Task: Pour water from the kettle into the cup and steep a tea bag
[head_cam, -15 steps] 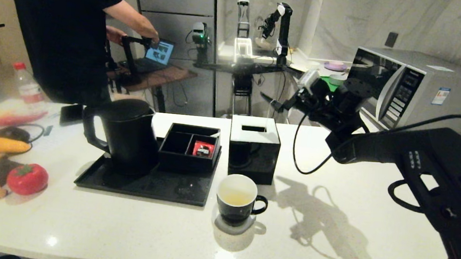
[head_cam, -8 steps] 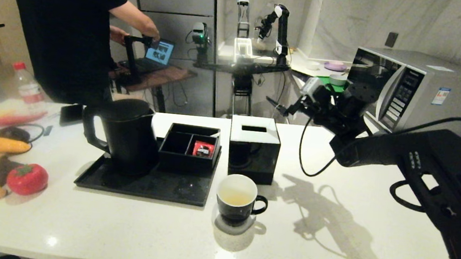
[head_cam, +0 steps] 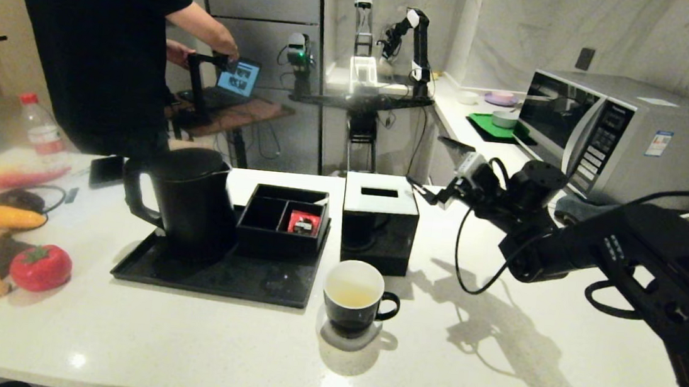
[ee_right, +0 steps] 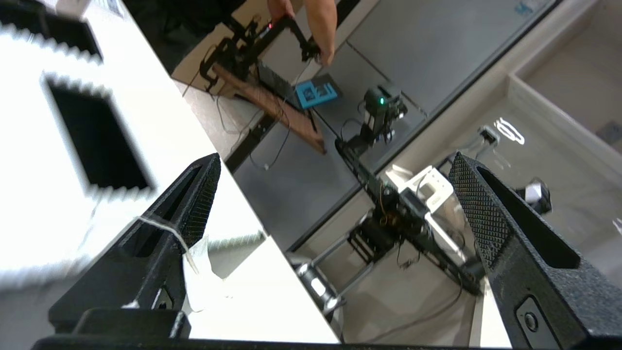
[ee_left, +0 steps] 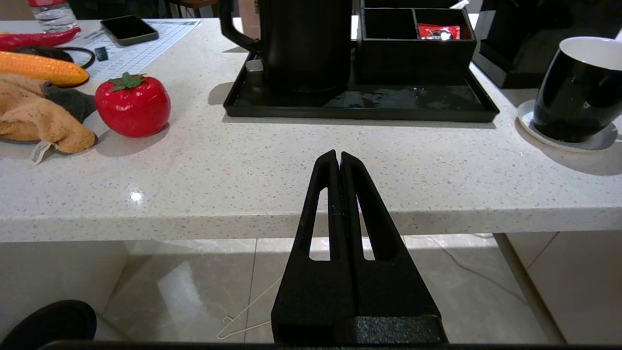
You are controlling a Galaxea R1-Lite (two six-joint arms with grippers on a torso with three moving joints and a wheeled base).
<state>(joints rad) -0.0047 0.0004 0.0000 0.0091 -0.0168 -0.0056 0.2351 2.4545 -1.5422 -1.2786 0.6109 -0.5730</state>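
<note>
The black kettle [head_cam: 186,200] stands on the black tray [head_cam: 216,276] at the left. The black cup [head_cam: 355,295] sits on a pale coaster to the right of the tray and holds a little yellowish water [head_cam: 352,296]. My right gripper [head_cam: 437,164] hangs open above the counter, right of the black cube box [head_cam: 378,219]. In the right wrist view the gripper [ee_right: 334,159] holds nothing between its fingers. A pale translucent tea bag [ee_right: 201,274] hangs beside one finger, its string across that finger. My left gripper [ee_left: 338,154] is shut, low before the counter's front edge.
A compartment box [head_cam: 282,216] with a red packet [head_cam: 304,222] sits on the tray. Toy tomato [head_cam: 40,266], corn [head_cam: 1,216] and a cloth lie at the left. A microwave [head_cam: 628,135] stands at the back right. A person stands behind the counter.
My right arm has lowered and moved a little to the right, beside the cube box. The kettle and cup have not moved.
</note>
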